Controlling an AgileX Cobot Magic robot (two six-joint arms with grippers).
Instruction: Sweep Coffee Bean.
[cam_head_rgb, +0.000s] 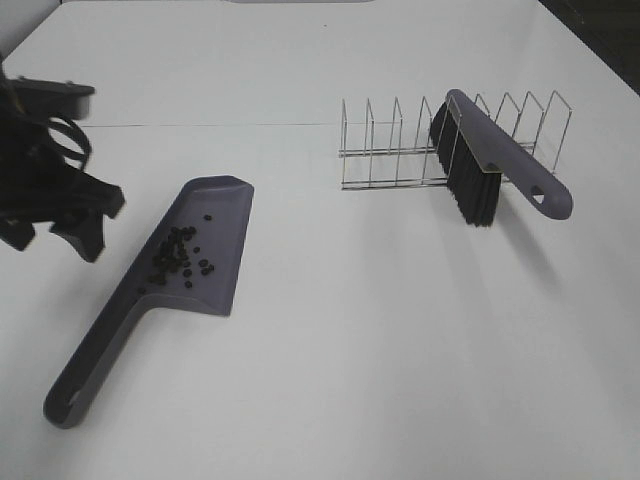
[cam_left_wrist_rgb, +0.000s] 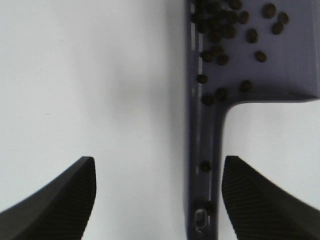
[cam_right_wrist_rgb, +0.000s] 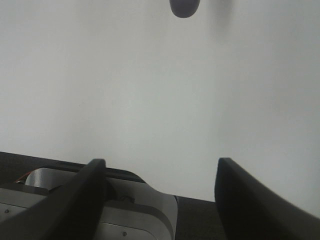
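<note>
Beans (cam_head_rgb: 178, 258) lie in a loose heap on the dustpan (cam_head_rgb: 215, 215), bunched toward the handle side of the pan's flat, with a few strays near its edge. In the left wrist view the beans (cam_left_wrist_rgb: 220, 30) spread over the pan (cam_left_wrist_rgb: 290, 60), and at least 2 sit in the groove of the handle (cam_left_wrist_rgb: 205, 165) itself. No bean shows on the bare table (cam_head_rgb: 400, 350), so the sweeping looks done or nearly so.

The left gripper (cam_head_rgb: 60, 215) hangs just beside the pan, over the table, its jaws spread apart and holding nothing; from its wrist camera the handle runs close to one finger (cam_left_wrist_rgb: 260, 200) rather than centred between the 2. The right gripper (cam_right_wrist_rgb: 160, 200) is also spread open and empty, looking at bare table with only a rounded grey tip (cam_right_wrist_rgb: 184, 7) at the frame's edge, probably the brush handle's end. It does not show in the high view.

The brush (cam_head_rgb: 480, 165) rests in the wire rack (cam_head_rgb: 400, 150), well apart from the pan.

The risk I see is in lifting the pan. A grasp closing off-centre could nudge or twist the handle and roll beans off the open lip. The beans in the handle groove may be pinched or flicked out by the fingers. Any tilt toward the lip would spill the heap.
</note>
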